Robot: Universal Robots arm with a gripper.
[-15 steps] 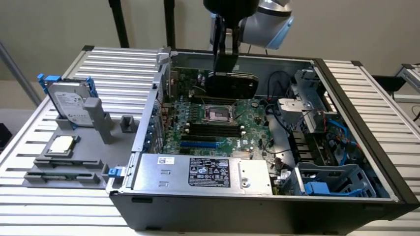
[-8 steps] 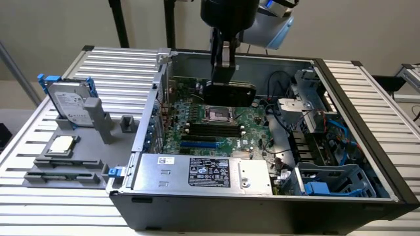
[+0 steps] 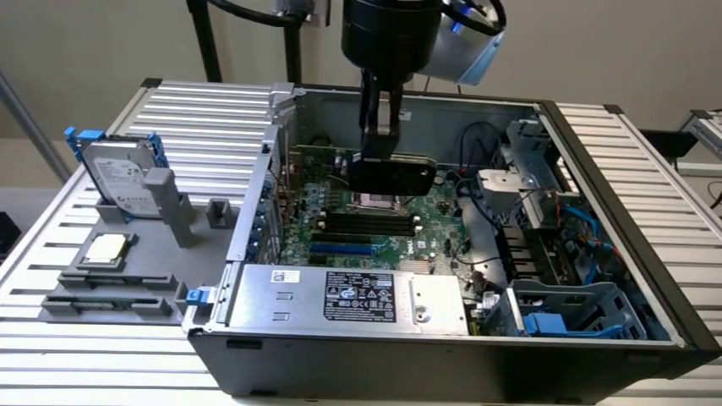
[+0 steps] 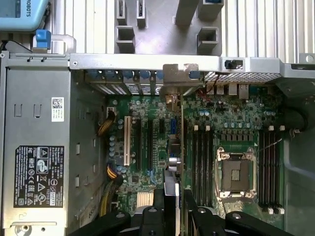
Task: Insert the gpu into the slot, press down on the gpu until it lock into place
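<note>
The gpu (image 3: 391, 175), a flat black card, hangs edge-down above the green motherboard inside the open computer case. My gripper (image 3: 378, 157) comes straight down from above and is shut on the card's upper edge. In the wrist view the gpu (image 4: 180, 147) appears edge-on as a thin strip running from my gripper (image 4: 174, 199) toward the case's rear wall, its metal end bracket (image 4: 176, 74) close to that wall. The slot (image 3: 341, 249) is a bright-blue strip between the memory slots and the power supply. A short piece of the slot (image 4: 172, 127) shows right beside the card's edge.
The silver labelled power supply (image 3: 350, 296) fills the case's near side. Black memory slots (image 3: 363, 224) and the CPU socket (image 4: 236, 172) lie beside the card. Cables and a blue drive cage (image 3: 564, 315) crowd the exterior view's right. A hard drive (image 3: 118, 182) stands outside the case.
</note>
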